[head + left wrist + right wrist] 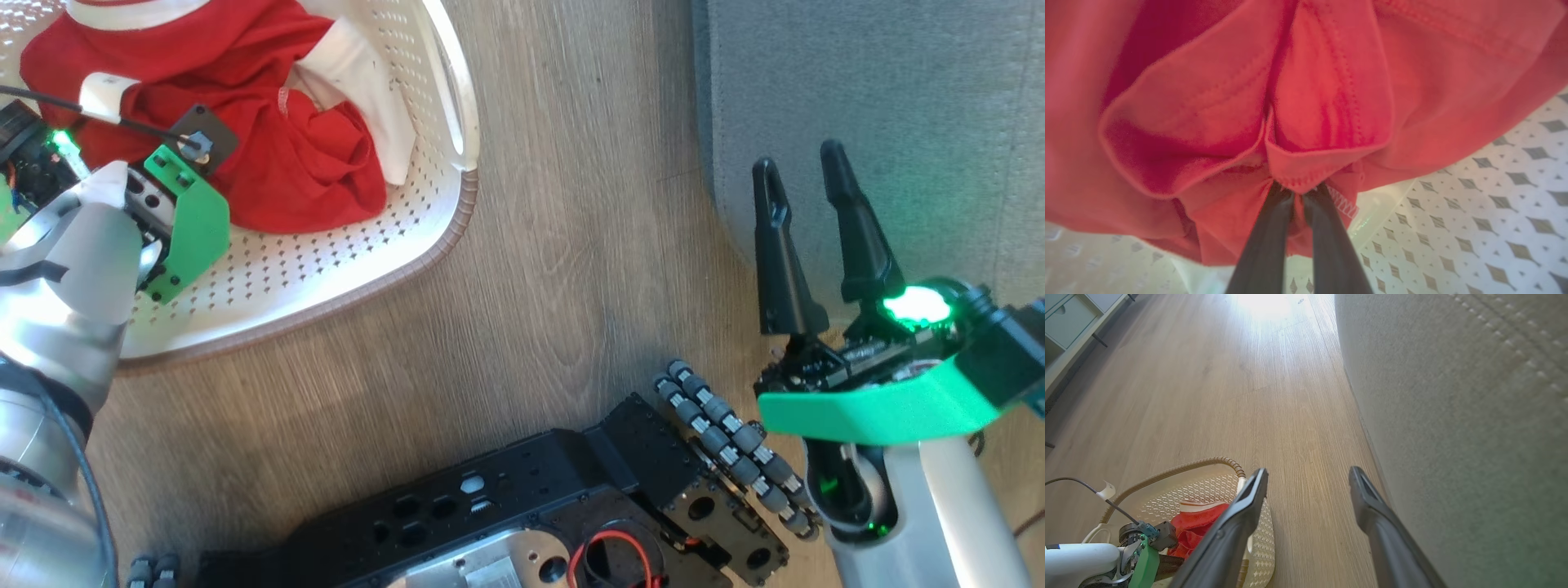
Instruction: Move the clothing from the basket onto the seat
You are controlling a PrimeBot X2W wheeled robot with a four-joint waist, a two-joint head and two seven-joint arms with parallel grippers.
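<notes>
Clothing: the red clothing is bunched up in the basket, upper left of the head view. It's not on the seat yet.
White trim: a white cuff or collar piece lies against the basket's inner wall, at the right edge of the pile.
Left gripper: in the left wrist view the left gripper has both dark fingers squeezed together on a stitched hem fold of the red fabric, so it's clamped on the clothing. The basket's perforated bottom shows at that view's lower right.
Right gripper: the right gripper is at the right of the head view with its fingers spread apart and nothing between them. The tips are up against the near edge of the seat; can't tell if they touch it.
Seat: the grey seat fills the upper right and has no clothes on it. Its pale stitching runs across the top right of the right wrist view.
Floor: wood-look floor runs between basket and seat, which are well apart.
Robot base: black wheeled base, bottom centre.
Cabinet: a pale cabinet sits at the top left of the right wrist view.
</notes>
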